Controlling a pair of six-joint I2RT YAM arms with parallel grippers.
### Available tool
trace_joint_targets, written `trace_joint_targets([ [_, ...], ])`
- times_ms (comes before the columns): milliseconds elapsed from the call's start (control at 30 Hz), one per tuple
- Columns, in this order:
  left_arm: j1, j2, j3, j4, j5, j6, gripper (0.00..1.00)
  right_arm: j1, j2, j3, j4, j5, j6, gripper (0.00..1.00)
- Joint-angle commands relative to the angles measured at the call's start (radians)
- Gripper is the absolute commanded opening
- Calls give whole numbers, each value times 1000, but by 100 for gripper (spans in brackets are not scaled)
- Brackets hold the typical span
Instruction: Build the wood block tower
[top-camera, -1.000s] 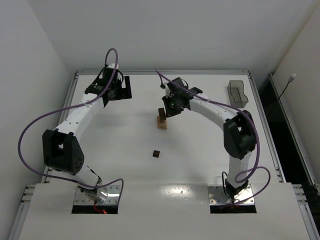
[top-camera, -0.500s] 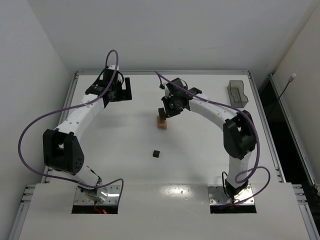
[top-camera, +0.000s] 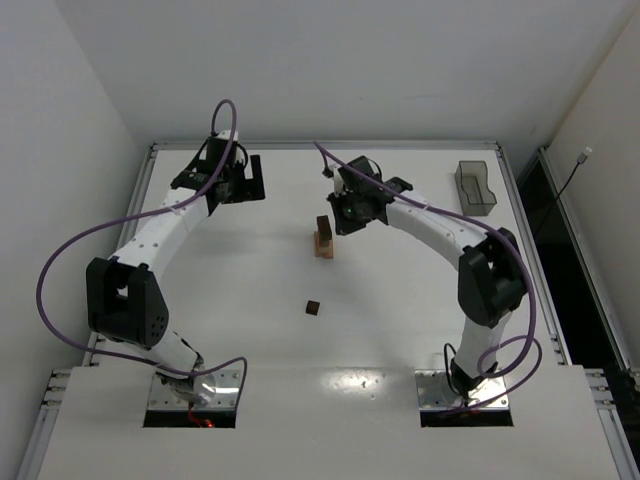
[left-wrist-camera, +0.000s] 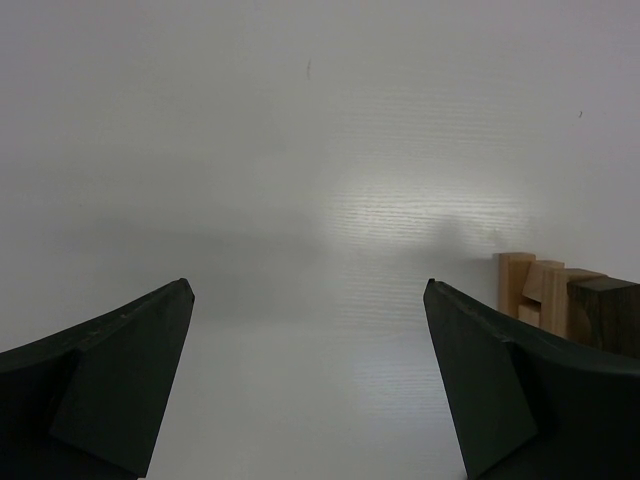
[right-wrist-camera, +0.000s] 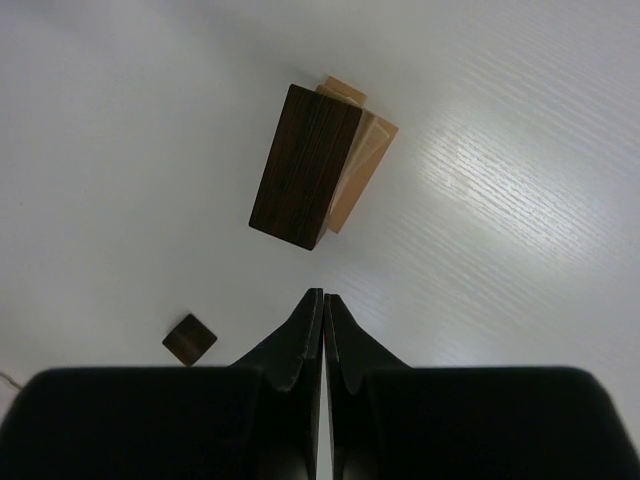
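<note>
The wood block tower (top-camera: 323, 238) stands mid-table, light tan blocks below and a dark brown block (right-wrist-camera: 305, 166) on top. The same tower (left-wrist-camera: 560, 300) shows at the right edge of the left wrist view. My right gripper (top-camera: 342, 215) hovers just right of the tower's top; in its wrist view the right gripper (right-wrist-camera: 322, 297) is shut with nothing between its fingers. A small dark brown block (top-camera: 313, 308) lies alone on the table, the same small block (right-wrist-camera: 189, 339) seen lower left in the right wrist view. My left gripper (top-camera: 248, 178) is at the far left, and this left gripper (left-wrist-camera: 308, 290) is open and empty.
A smoky-grey see-through plastic tray (top-camera: 476, 188) sits at the back right of the table. The table's raised rim (top-camera: 320, 146) runs along the far edge, with white walls behind and to the sides.
My right gripper has shut fully and drawn slightly right and away from the tower, leaving the dark block on top. The left arm has not moved.
</note>
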Motion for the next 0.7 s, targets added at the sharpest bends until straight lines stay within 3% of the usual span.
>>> trace_joint_targets([
  [0, 11, 2, 28, 29, 13, -13, 100, -3, -12, -17, 27, 20, -13, 0],
  [667, 11, 2, 28, 20, 4, -13, 100, -3, 106, 60, 18, 30, -13, 8],
])
